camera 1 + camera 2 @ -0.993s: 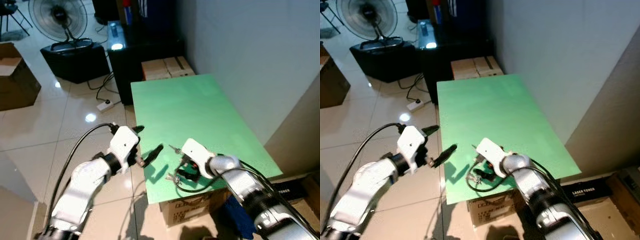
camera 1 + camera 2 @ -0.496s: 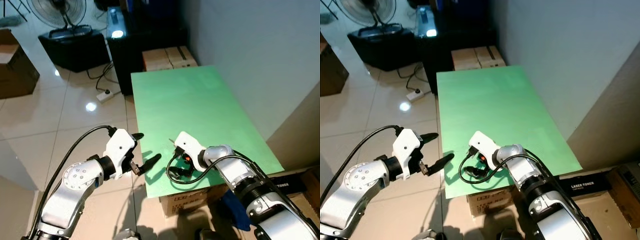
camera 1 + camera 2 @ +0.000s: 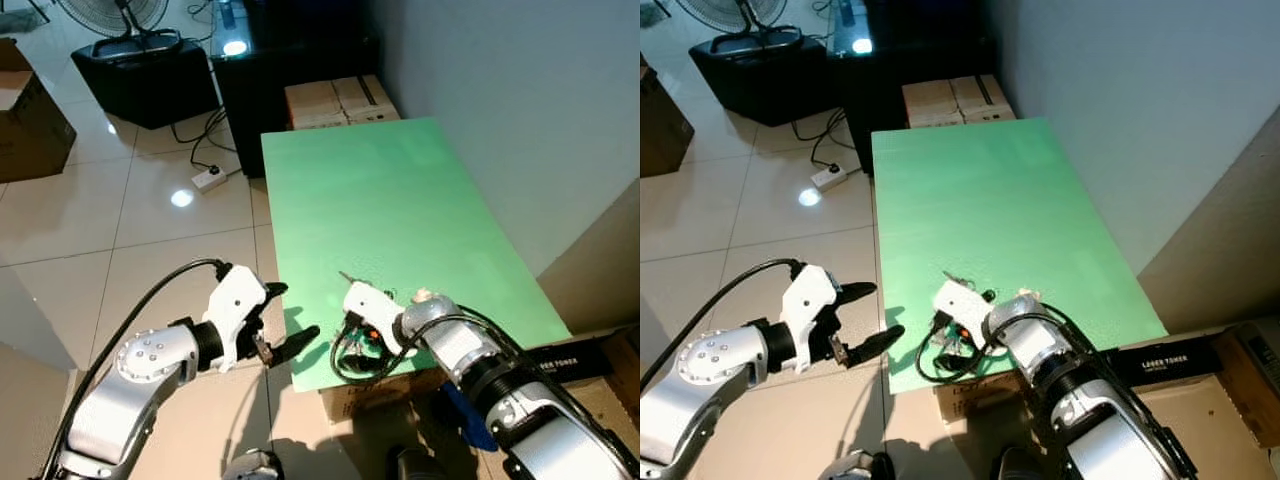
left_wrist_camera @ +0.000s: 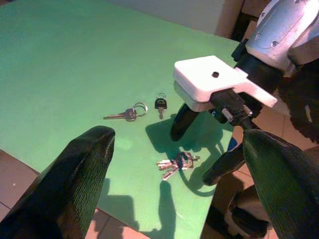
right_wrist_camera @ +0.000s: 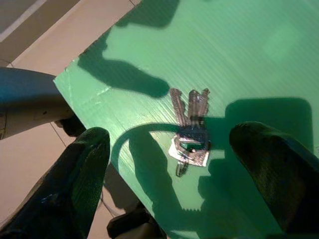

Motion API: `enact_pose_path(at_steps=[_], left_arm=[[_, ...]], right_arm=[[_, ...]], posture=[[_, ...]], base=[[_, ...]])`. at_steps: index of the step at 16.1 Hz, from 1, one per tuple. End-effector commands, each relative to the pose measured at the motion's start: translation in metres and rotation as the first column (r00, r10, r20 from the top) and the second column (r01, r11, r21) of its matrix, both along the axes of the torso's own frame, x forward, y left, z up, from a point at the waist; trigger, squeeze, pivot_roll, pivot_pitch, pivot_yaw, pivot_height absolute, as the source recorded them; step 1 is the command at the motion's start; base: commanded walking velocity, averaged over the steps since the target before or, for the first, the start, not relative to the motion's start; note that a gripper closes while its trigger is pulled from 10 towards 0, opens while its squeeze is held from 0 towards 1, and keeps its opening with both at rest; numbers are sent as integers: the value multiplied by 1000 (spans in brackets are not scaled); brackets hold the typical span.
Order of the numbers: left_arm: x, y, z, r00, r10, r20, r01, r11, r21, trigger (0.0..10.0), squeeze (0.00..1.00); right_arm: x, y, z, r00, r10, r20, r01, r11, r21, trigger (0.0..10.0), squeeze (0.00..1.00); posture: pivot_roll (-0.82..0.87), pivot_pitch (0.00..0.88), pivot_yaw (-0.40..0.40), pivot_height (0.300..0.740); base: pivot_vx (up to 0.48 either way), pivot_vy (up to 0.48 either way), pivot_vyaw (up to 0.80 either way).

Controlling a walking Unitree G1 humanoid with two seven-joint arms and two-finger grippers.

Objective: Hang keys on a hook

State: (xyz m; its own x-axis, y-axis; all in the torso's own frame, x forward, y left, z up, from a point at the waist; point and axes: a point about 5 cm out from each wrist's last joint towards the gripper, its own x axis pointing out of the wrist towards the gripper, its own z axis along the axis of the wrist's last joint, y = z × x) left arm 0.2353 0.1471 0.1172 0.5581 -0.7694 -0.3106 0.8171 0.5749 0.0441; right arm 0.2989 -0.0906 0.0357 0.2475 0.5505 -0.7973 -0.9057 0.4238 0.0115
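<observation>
A green table [image 3: 400,210] stands against a pale wall, with three sets of keys near its front corner. The first is a bunch of keys [image 5: 189,130], several silver blades fanned from a ring with a dark fob, lying flat on the green surface. The second is a single silver key [image 4: 125,113] on a ring; the third is a small black-headed key [image 4: 160,103] just beside it. The exact blade count in the bunch cannot be settled from these views, though at least three show. The right gripper [image 5: 174,164] hangs over the bunch with its two black fingers spread wide on either side, not touching the keys. The left gripper [image 3: 285,322] is held off the table's front-left edge, above the tiled floor, its two fingers likewise parted and empty, aimed toward the keys. Beyond the table's far end sit two cardboard boxes [image 3: 340,100], a dark cabinet [image 3: 270,70], and one floor fan [image 3: 125,15].
</observation>
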Motion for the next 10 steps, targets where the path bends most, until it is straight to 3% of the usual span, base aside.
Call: enact_pose_path(at_steps=[1,10], left_arm=[[-4,-3,2,1000,-30,-6,30,1000,4,10000,0],[-9,-8,1,999,-32,-20,31,999,-11,10000,0]], right_arm=[[2,3,2,1000,8,6,-8,1000,-22,10000,0],[-1,-5,-7,1000,-20,-15,18,995,-98,10000,0]], posture=[[1,176,58,740],[-11,180,40,740]], base=[[0,0,0],[0,0,0]])
